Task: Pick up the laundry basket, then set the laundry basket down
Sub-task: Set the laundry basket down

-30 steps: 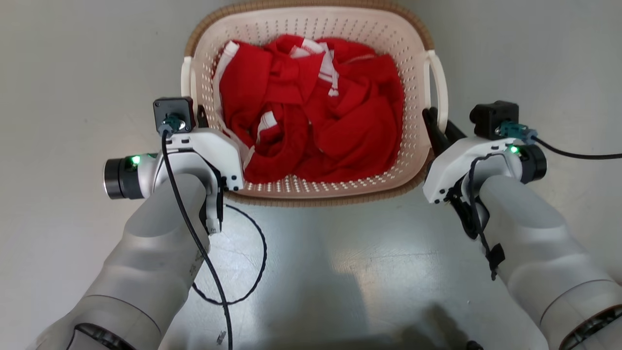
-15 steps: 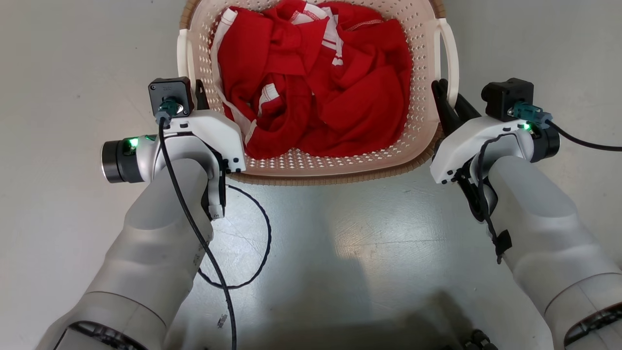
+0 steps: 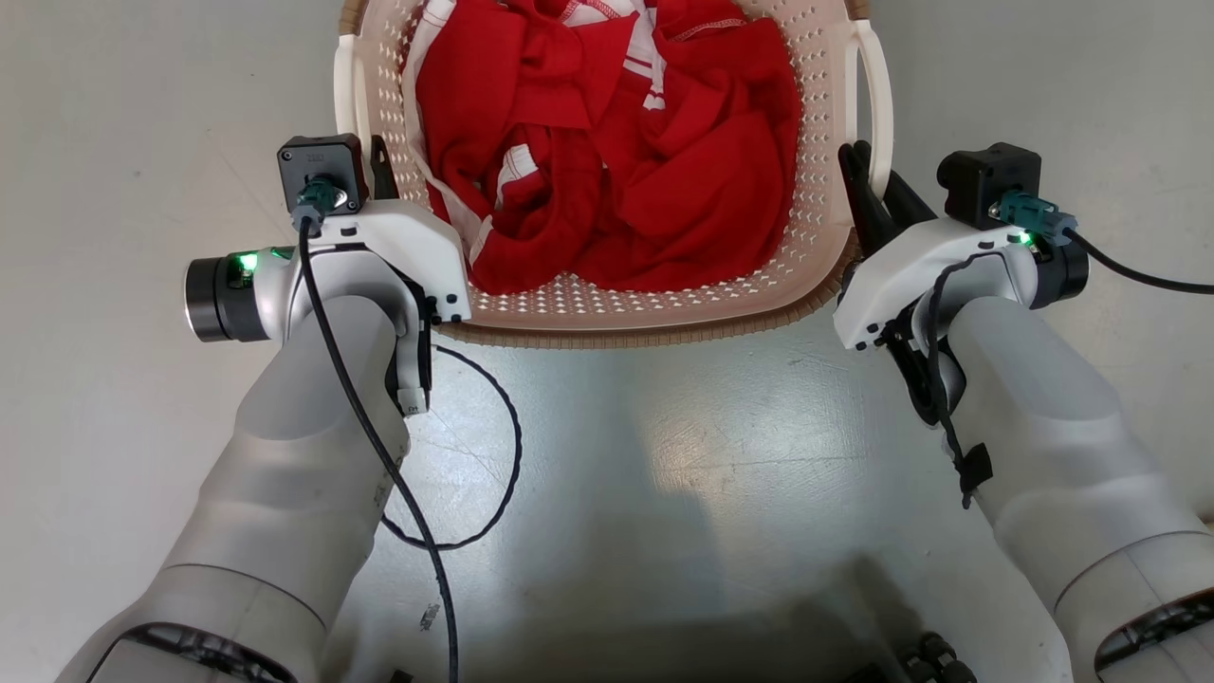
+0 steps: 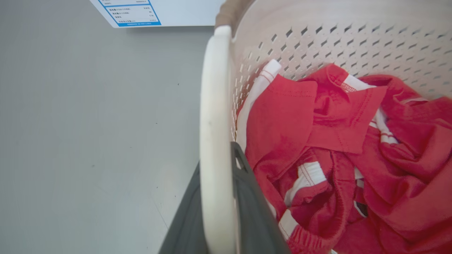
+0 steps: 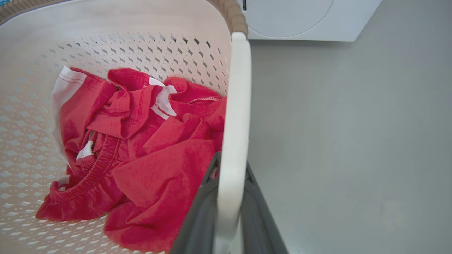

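Fingers [image 4: 247,197] of the left gripper [image 3: 379,169] are shut tight on the left handle [image 4: 213,141] of the laundry basket [image 3: 616,308], and those of the right gripper [image 3: 877,180] are shut tight on the right handle [image 5: 235,123]. The basket, full of red clothes [image 3: 616,142], is between the two arms, over the grey floor [image 3: 664,474]. Both arms likely must move together to keep it level.

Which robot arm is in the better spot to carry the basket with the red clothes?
Neither beats the other; it likely needs both. The left gripper has its fingers on either side of the left handle of the laundry basket, and the right gripper straddles the right handle the same way.
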Controlling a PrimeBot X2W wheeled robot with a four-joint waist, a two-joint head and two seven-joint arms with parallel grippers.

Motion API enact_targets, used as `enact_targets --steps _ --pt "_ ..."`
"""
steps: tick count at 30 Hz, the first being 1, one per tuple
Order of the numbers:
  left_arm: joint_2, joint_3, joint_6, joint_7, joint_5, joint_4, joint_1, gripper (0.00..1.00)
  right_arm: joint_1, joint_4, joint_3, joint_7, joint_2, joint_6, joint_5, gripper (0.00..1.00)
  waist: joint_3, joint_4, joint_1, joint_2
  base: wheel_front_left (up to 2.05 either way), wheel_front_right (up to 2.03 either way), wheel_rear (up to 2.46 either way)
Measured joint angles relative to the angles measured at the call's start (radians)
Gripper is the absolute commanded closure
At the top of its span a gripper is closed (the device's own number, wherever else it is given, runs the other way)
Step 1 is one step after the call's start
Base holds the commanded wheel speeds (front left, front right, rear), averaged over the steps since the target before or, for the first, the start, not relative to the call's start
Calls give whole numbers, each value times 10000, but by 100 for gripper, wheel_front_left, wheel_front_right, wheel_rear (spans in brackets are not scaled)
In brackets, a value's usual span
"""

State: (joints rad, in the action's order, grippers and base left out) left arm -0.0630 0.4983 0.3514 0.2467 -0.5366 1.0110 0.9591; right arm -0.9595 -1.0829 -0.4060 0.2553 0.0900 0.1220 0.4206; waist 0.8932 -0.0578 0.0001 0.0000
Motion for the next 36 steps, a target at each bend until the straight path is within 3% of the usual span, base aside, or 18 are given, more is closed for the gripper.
enact_targets --steps 19,20,21,22,23,36 --pt "205 -905 -295 0 746 240 109 100 3 123 123 0 -25 0 -165 100 136 -40 0 0 0 0 0" --pt "215 -932 -307 0 809 255 114 100 3 134 165 0 -25 0 -192 76 152 -45 0 0 0 0 0" --pt "226 -972 -341 2 863 261 118 65 3 144 215 0 -25 0 -228 55 170 -51 0 0 0 0 0" --pt "236 -1014 -359 13 911 255 128 13 3 148 238 -2 -25 6 -270 18 190 -56 0 0 0 0 0" --pt "259 -1057 -347 31 940 242 159 0 5 155 265 -2 -44 13 -316 0 211 -60 0 0 0 0 0" --pt "318 -1068 -360 90 918 178 305 0 4 163 706 -2 -222 23 -642 0 371 -81 0 0 0 0 0"
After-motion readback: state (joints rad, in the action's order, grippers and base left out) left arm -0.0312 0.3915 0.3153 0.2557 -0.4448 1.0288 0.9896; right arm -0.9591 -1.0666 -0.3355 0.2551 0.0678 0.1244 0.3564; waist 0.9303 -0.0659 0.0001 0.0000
